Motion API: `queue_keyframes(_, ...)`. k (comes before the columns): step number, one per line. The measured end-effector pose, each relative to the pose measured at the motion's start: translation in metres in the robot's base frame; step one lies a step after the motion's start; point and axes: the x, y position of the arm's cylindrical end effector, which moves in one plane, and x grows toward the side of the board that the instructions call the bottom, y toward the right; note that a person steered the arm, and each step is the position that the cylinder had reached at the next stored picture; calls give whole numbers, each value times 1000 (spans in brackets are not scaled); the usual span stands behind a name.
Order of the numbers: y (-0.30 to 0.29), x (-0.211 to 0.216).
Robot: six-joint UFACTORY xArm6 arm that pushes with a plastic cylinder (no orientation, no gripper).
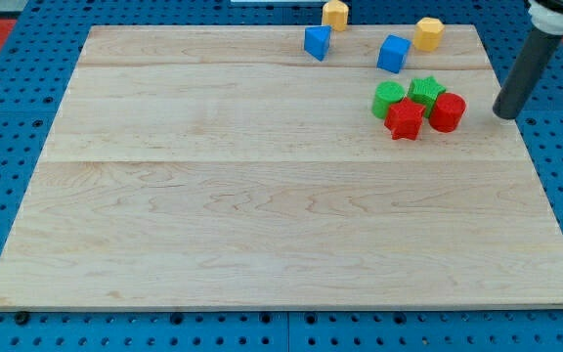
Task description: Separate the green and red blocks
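Note:
Two green and two red blocks huddle together at the view's upper right. A green round block [388, 99] sits at the cluster's left, a green star block [425, 91] at its top. A red star block [405, 119] lies at the bottom, touching both greens. A red round block [447, 111] sits at the cluster's right, against the green star. My tip [505, 114] stands on the board to the right of the red round block, a short gap away and not touching it.
A wooden board [262, 215] lies on a blue pegboard. Two blue blocks [317, 42] [393, 53] and two yellow blocks [335, 14] [428, 33] sit along the view's top edge, above the cluster.

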Motion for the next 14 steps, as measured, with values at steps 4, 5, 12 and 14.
queue_keyframes(4, -130, -36)
queue_keyframes(5, -130, -33)
queue_keyframes(12, -226, 92)
queue_keyframes(14, -272, 100)
